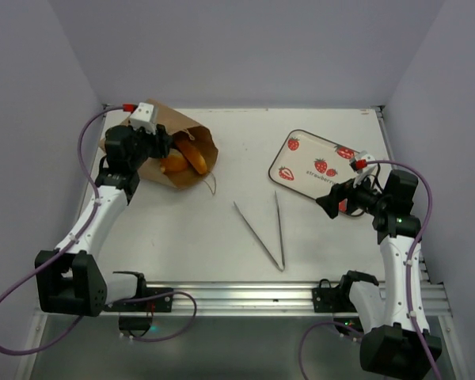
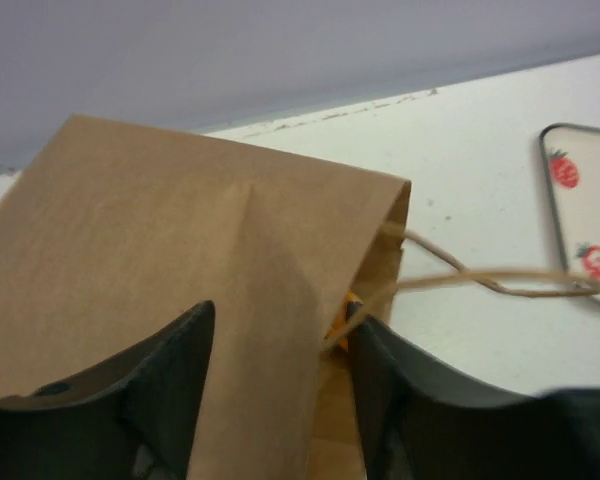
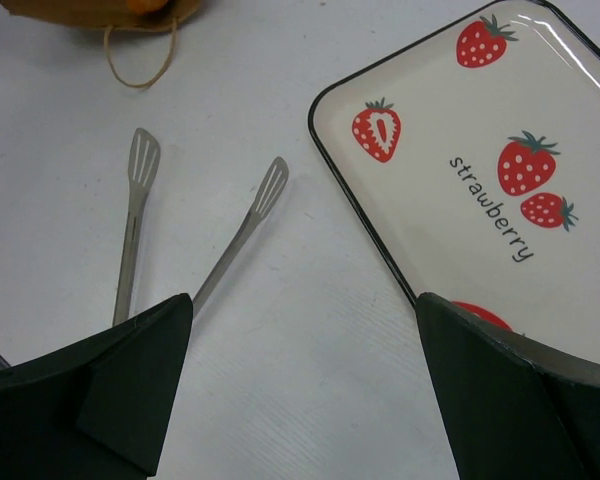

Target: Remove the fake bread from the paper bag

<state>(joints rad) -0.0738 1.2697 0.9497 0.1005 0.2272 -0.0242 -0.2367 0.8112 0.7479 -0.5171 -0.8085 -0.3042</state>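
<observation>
While the bag lies on its side far left, bread in its mouth, the left claw straddles its top wall, spread; the right claw gapes beside the tray.

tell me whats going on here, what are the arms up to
The paper bag lies on its side at the far left, mouth facing the middle, with the fake bread still inside. The left hand is at the bag, open over its upper panel near the mouth. The right hand hangs open above the gap between the metal tongs and the strawberry tray, holding nothing.
</observation>
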